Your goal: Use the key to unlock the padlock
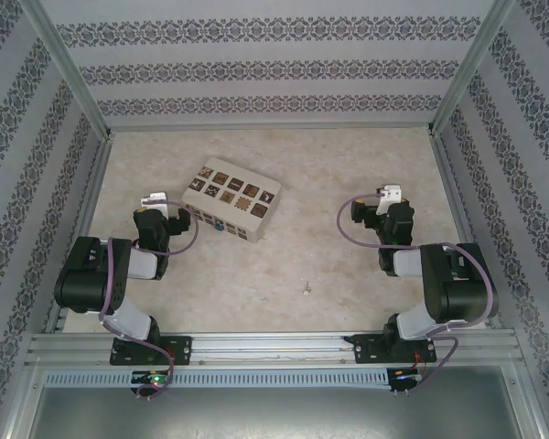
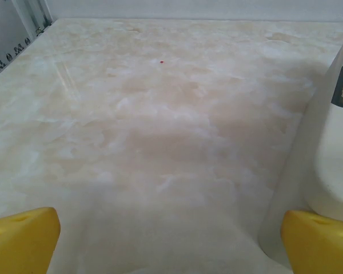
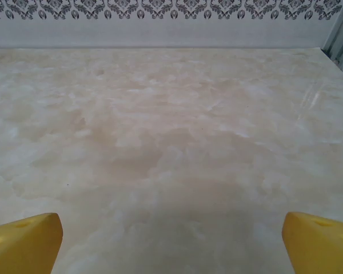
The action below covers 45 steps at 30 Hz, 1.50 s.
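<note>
The key (image 1: 306, 291) is a tiny pale sliver lying on the marbled table between the two arms, nearer the front edge. The padlock is on the front side of the white box. My left gripper (image 1: 156, 199) is at the left, just beside the near left corner of a white box; its yellow fingertips (image 2: 23, 240) stand wide apart with only bare table between them, so my left gripper (image 2: 171, 242) is open. My right gripper (image 1: 389, 194) is at the right, over bare table, and my right gripper (image 3: 171, 242) is also open and empty, with its yellow fingertips (image 3: 320, 242) far apart.
A white box with brown patterned squares (image 1: 233, 201) lies at an angle at centre left; its white side (image 2: 337, 142) rises close to my left gripper's right finger. Patterned walls (image 1: 256, 69) and metal frame posts (image 1: 69, 69) enclose the table.
</note>
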### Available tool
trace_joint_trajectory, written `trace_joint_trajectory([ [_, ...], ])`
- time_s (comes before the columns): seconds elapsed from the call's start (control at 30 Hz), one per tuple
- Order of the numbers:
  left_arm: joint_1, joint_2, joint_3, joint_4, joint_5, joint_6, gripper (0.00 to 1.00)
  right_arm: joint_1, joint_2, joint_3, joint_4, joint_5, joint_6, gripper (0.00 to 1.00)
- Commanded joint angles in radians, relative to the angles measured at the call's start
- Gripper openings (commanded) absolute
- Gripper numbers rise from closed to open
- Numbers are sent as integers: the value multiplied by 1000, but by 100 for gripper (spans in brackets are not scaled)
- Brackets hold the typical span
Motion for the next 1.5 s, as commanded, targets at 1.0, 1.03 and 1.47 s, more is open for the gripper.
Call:
trace_joint_trajectory([
  [1.0,-1,-2,17,42,36,24,99,-5,11,19,29,-13,15,98],
  [1.03,-1,-2,16,42,37,24,99,-5,11,19,29,-13,14,98],
  [1.47,2,-3,0,71,49,19,99,-8,7,19,28,3,22,98],
])
